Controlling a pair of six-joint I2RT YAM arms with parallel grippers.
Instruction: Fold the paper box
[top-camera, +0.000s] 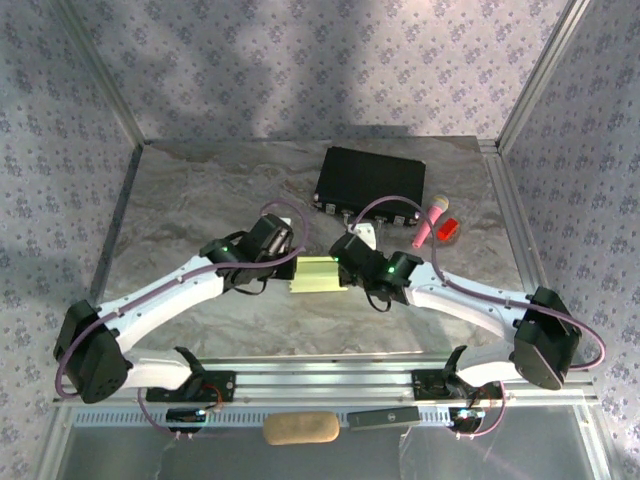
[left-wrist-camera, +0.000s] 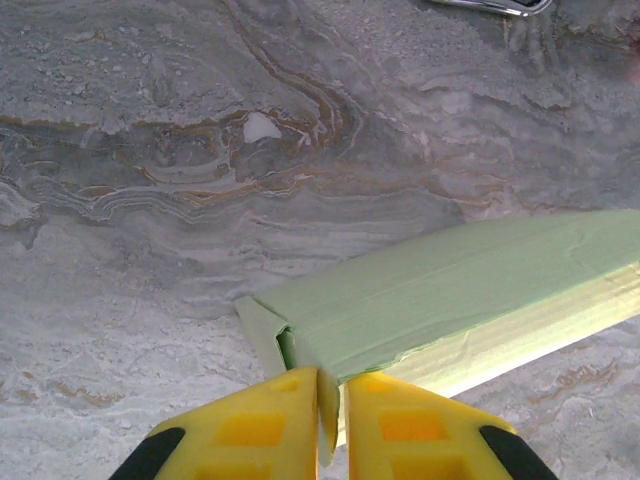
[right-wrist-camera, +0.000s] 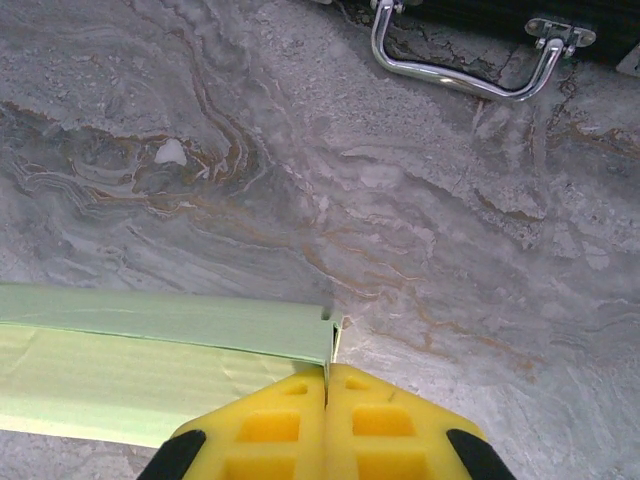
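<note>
The paper box (top-camera: 318, 274) is pale yellow-green card, partly folded into a flat rectangle in the middle of the table between the two arms. My left gripper (left-wrist-camera: 331, 395) is part open around a flap at the box's left end (left-wrist-camera: 330, 400); the box body (left-wrist-camera: 470, 290) runs off to the right. My right gripper (right-wrist-camera: 327, 385) is shut on the thin edge at the box's right end (right-wrist-camera: 330, 345), with the box (right-wrist-camera: 150, 350) stretching left. In the top view both wrists (top-camera: 262, 250) (top-camera: 372, 262) meet at the box's two ends.
A black case (top-camera: 370, 182) with a metal handle (right-wrist-camera: 455, 75) lies behind the box. A pink tool (top-camera: 432, 220) and a red item (top-camera: 446, 229) lie to its right. A tan pad (top-camera: 299, 428) and a black bar (top-camera: 384, 418) rest on the near rail.
</note>
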